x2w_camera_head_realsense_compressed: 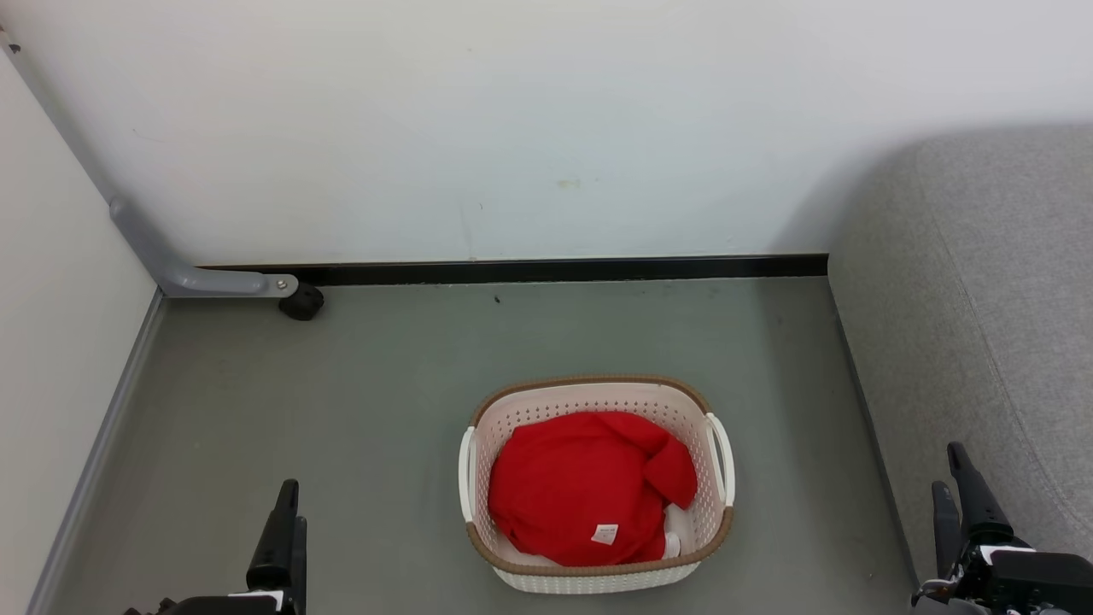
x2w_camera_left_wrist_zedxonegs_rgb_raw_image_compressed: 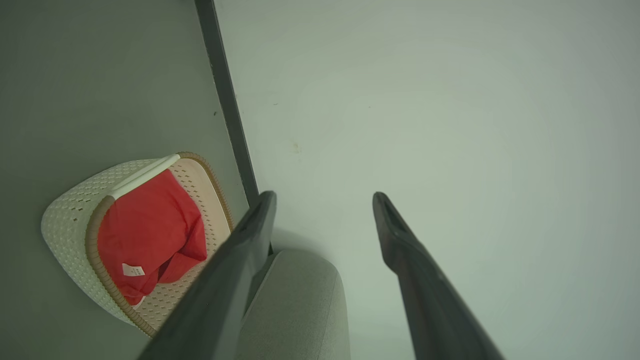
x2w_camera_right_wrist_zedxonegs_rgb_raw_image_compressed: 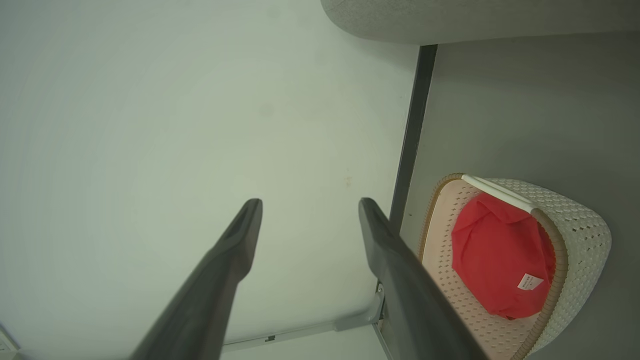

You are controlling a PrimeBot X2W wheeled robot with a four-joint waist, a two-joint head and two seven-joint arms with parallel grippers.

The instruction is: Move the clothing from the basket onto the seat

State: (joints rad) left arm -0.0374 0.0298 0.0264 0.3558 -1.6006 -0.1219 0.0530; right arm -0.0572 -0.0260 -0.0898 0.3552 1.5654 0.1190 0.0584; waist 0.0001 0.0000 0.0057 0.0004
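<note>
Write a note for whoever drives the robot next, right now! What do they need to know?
Left tool: open, holding nothing, up in the air away from the basket.
Right tool: open, holding nothing, also away from the basket.
Red clothes: bunched up inside the basket, white label facing up.
Basket: upright on the floor, between the two tools in the head view.
Seat: grey, to the robot's right of the basket; no clothes on the part in view.
Done: nothing moved yet.
Left: reach in, grab the clothes, lift them out and put them on the seat.
</note>
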